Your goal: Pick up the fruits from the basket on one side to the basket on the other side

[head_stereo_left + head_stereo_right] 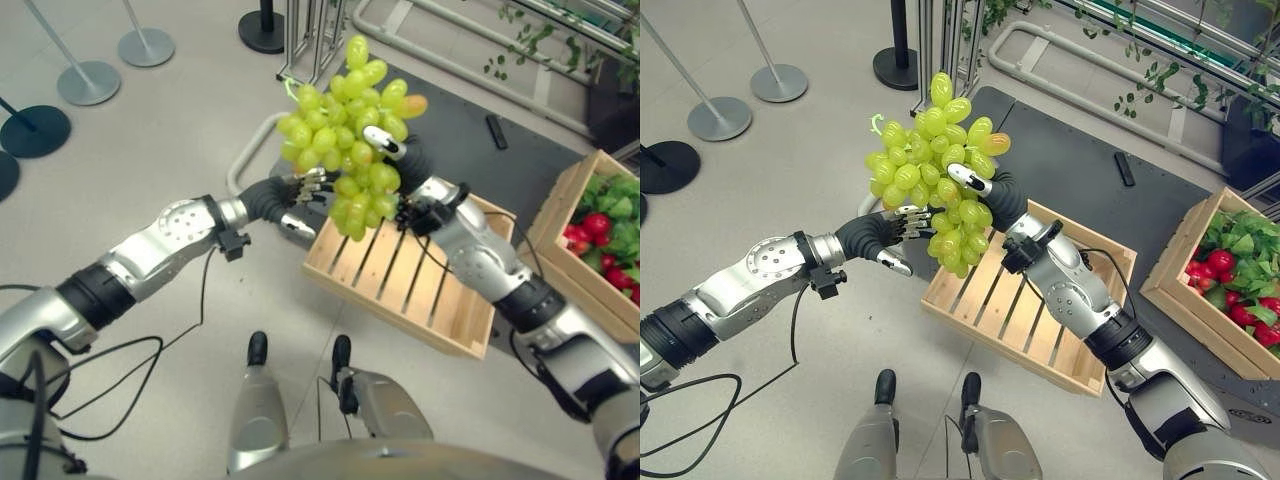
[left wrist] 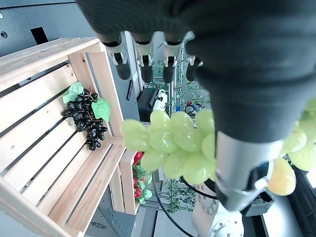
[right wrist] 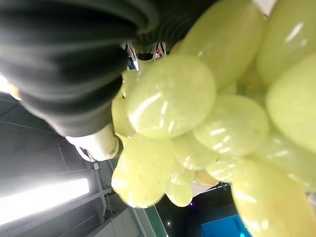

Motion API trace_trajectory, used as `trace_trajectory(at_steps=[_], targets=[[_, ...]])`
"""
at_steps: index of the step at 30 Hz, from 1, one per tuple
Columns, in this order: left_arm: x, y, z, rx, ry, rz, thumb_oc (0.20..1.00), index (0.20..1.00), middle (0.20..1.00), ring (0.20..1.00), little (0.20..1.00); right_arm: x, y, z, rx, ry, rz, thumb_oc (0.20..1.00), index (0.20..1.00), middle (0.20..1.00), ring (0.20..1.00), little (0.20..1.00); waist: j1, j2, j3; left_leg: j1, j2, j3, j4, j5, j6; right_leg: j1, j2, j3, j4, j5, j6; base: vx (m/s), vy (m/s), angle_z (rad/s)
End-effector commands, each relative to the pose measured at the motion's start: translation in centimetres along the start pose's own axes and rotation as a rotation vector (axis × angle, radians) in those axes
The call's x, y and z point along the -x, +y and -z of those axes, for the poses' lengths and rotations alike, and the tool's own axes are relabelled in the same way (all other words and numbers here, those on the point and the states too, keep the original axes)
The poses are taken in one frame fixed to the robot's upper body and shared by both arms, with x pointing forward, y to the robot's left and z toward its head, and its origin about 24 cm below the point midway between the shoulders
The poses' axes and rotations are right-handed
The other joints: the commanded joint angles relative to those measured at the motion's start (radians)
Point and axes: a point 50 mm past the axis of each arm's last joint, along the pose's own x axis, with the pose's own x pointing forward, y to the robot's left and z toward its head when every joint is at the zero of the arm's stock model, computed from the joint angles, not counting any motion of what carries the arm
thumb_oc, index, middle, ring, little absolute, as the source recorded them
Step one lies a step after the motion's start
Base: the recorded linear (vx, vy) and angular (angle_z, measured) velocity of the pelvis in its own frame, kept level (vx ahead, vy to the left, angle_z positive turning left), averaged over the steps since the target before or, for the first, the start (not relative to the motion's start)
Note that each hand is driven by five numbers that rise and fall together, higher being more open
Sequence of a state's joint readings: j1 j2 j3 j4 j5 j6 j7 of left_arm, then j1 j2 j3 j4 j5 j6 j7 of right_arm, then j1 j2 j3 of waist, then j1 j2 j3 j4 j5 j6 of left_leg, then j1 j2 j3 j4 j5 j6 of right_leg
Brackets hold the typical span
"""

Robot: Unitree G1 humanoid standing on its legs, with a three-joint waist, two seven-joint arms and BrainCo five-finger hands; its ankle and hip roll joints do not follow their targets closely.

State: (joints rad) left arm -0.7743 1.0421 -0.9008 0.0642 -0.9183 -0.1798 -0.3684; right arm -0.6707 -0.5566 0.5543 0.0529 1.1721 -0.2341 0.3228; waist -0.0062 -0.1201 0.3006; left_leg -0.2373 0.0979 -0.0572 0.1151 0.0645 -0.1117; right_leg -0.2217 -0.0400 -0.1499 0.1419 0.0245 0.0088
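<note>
Your right hand [image 1: 975, 185] has its fingers curled round the green grape bunch [image 1: 935, 165], held up above the wooden crate [image 1: 1025, 310]. Your left hand [image 1: 902, 225] is beside the bunch with straight fingers.

Glossy, smooth-skinned green grapes [image 1: 350, 140], pale unpainted slatted wooden crate [image 1: 420, 290] with visible grain, second bare wooden crate [image 1: 565, 215] to the right, matt dark tabletop under the crates, smooth pale grey floor [image 1: 150, 150], metal stanchion bases [image 1: 88, 82]
</note>
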Motion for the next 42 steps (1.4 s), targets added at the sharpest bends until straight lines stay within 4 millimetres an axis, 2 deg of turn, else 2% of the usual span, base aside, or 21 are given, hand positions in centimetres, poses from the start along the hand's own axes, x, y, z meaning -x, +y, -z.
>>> trace_trajectory(at_steps=[1, 3, 7, 15, 26, 42], targets=[[-0.3, 1.0, -3.1, -0.032, -0.14, -0.026, 1.0, 1.0, 1.0, 1.0, 1.0, -1.6, 1.3, -3.2, 0.017, -0.17, -0.087, 0.2, 0.2, 0.2, 0.2, 0.2, 0.015, -0.023, -0.016, 0.018, -0.022, 0.012, 0.037, -0.055, 0.031, 0.031, -0.096, -0.011, 0.065, -0.028, 0.136, 0.0, 0.0, 0.0], [-0.8, 1.1, -3.9, -0.06, -0.163, -0.019, 1.0, 1.0, 1.0, 1.0, 1.0, -1.7, 1.3, -2.7, 0.011, -0.152, -0.088, 0.2, 0.2, 0.2, 0.2, 0.2, 0.015, -0.023, -0.017, 0.018, -0.022, 0.011, 0.036, -0.054, 0.031, 0.03, -0.096, -0.013, 0.067, -0.028, 0.137, 0.0, 0.0, 0.0], [-1.4, 1.1, -4.4, -0.073, -0.175, -0.01, 1.0, 1.0, 1.0, 1.0, 1.0, -1.7, 1.3, -1.9, -0.009, -0.119, -0.084, 0.2, 0.2, 0.2, 0.2, 0.2, 0.013, -0.022, -0.018, 0.02, -0.022, 0.011, 0.034, -0.054, 0.032, 0.03, -0.097, -0.014, 0.067, -0.027, 0.137, 0.0, 0.0, 0.0], [-3.3, -0.2, -6.1, -0.124, -0.182, 0.109, 1.0, 1.0, 1.0, 1.0, 1.0, -1.9, 1.8, -0.9, -0.003, -0.059, -0.116, 0.2, 0.2, 0.2, 0.2, 0.2, 0.004, -0.021, -0.019, 0.02, -0.022, 0.016, 0.033, -0.056, 0.032, 0.027, -0.098, -0.012, 0.068, -0.026, 0.139, 0.0, 0.0, 0.0], [-4.4, -2.0, -7.8, -0.163, -0.176, 0.253, 1.0, 1.0, 1.0, 1.0, 1.0, -1.9, 1.2, -2.2, 0.082, -0.056, -0.101, 0.2, 0.2, 0.2, 0.2, 0.2, -0.005, -0.022, -0.022, 0.024, -0.021, 0.022, 0.037, -0.06, 0.032, 0.028, -0.098, -0.009, 0.069, -0.023, 0.145, 0.0, 0.0, 0.0], [-5.4, -3.4, -7.4, -0.156, -0.144, 0.328, 1.0, 1.0, 1.0, 1.0, 1.0, -2.8, 0.8, -2.3, 0.129, -0.05, -0.074, 0.2, 0.2, 0.2, 0.2, 0.2, -0.01, -0.017, -0.022, 0.026, -0.019, 0.029, 0.047, -0.067, 0.034, 0.025, -0.1, 0.0, 0.074, -0.025, 0.145, 0.0, 0.0, 0.0]])
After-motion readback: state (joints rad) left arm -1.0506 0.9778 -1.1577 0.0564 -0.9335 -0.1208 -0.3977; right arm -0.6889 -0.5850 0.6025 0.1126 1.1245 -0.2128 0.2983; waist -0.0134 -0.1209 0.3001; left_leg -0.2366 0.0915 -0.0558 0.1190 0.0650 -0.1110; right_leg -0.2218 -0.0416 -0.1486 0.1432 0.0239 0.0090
